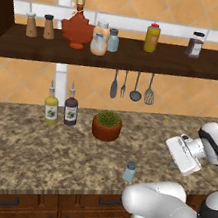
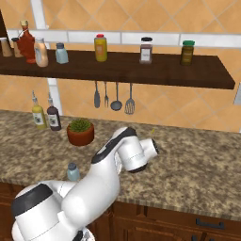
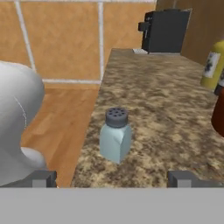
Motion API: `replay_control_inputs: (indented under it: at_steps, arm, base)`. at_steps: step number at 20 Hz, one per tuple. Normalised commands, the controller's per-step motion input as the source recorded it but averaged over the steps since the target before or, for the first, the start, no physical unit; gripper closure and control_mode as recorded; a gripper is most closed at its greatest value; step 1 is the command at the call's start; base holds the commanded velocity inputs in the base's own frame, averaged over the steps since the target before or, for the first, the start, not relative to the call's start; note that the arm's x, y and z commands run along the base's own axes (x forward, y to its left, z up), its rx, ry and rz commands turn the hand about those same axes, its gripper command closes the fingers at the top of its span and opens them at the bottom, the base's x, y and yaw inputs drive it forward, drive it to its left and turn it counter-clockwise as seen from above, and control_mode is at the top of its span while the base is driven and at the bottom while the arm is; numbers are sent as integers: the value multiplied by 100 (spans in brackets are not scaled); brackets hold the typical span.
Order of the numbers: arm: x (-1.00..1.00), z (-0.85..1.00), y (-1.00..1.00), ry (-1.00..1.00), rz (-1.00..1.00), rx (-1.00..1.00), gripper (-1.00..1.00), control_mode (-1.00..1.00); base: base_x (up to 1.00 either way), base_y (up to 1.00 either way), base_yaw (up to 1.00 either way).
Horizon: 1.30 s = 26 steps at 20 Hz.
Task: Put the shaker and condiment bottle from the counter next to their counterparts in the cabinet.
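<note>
The pale blue-grey shaker point(image 1: 129, 171) point(image 2: 73, 172) stands upright near the counter's front edge. In the hand view the shaker point(image 3: 115, 135) sits ahead, centred between my fingertips point(image 3: 43, 178), which are wide apart. My gripper point(image 1: 169, 149) point(image 3: 113, 179) is open and holds nothing, hovering to the right of the shaker and apart from it. On the dark wooden shelf point(image 1: 140, 60) point(image 2: 155, 70) the peach-tan condiment bottle point(image 1: 99, 38) point(image 2: 41, 52) stands between the red maple-leaf bottle point(image 1: 77, 29) point(image 2: 27, 41) and the lookalike shaker point(image 1: 113, 40) point(image 2: 61, 53).
A potted plant point(image 1: 107, 125) and two tall thin-necked bottles point(image 1: 51, 106) stand behind the shaker. The shelf also carries two brown shakers point(image 1: 32, 25), a yellow bottle point(image 1: 152, 37) and two jars point(image 1: 195, 45). Utensils point(image 1: 135, 87) hang under it. A black appliance point(image 3: 166, 30) stands far along the counter.
</note>
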Motion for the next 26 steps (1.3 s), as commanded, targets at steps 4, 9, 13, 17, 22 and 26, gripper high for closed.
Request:
replay_control_inputs:
  at_steps: [4, 9, 13, 17, 22, 26]
  arm:
    - [-62, 0, 0, -4, -3, 2, -100, -100]
    - [-36, 0, 0, -4, -2, 0, -100, -100]
    - [2, -3, 26, 0, -4, 0, -100, -100]
    - [0, -11, 51, 0, -4, 0, -100, -100]
    - [0, -10, 27, 1, 0, 0, -100, -100]
    - [0, -23, 25, 0, -2, 0, -100, -100]
  base:
    - [0, 0, 0]
    - [0, 0, 0]
    - [0, 0, 0]
    - [0, 0, 0]
    - [0, 0, 0]
    - [0, 0, 0]
